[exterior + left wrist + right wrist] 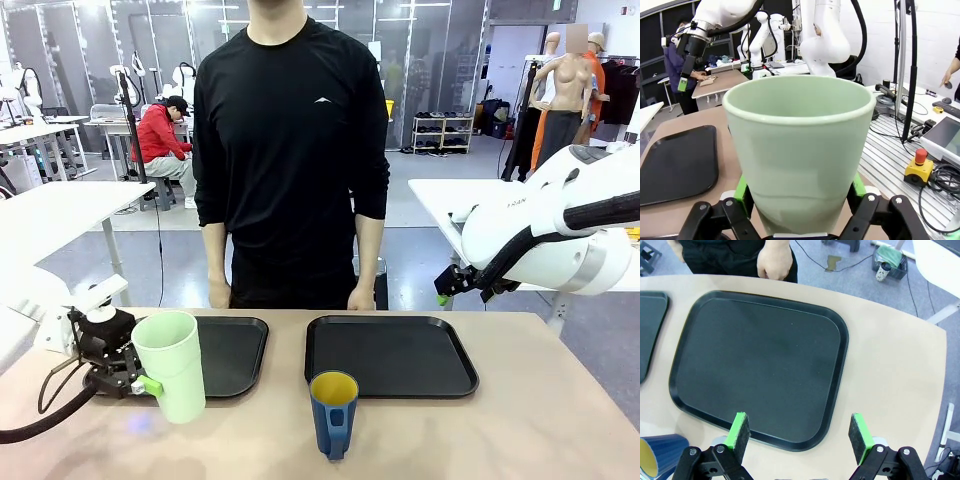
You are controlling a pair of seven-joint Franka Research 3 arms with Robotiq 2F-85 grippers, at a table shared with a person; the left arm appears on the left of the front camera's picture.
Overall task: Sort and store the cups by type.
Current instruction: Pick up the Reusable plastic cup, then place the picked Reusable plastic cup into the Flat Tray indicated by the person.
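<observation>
The left pincer (158,384) is pinching the mint-green tumbler (170,365) low on its wall, with one green pad (742,192) pressed to each side. The tumbler is smooth matte plastic, a tapered round cone without a handle, wider at its rolled rim. It stands roughly upright. Whether its base touches the table (520,430) is hard to tell, and the far finger is hidden behind it in the front view.

The right pincer (799,436) is spread wide with nothing between its pads. It hangs in the air over the near rim of the right tray (760,365), a black plastic rectangle with rounded corners and a shallow raised lip. The blue mug (333,412) sits low and to the left of that pincer, just off the tray's near edge. It is glossy dark blue with a yellow inside, and its handle points toward the robot. The right wrist view cuts it off at the corner. A matching left tray (236,350) lies just beyond the left pincer.

The table has a pale, matte beige top with a rounded edge. A person in a black long-sleeved top (290,150) stands at the far side, with one hand (774,262) at the table edge past the right tray. Behind are a grey floor, white tables and glass partitions
</observation>
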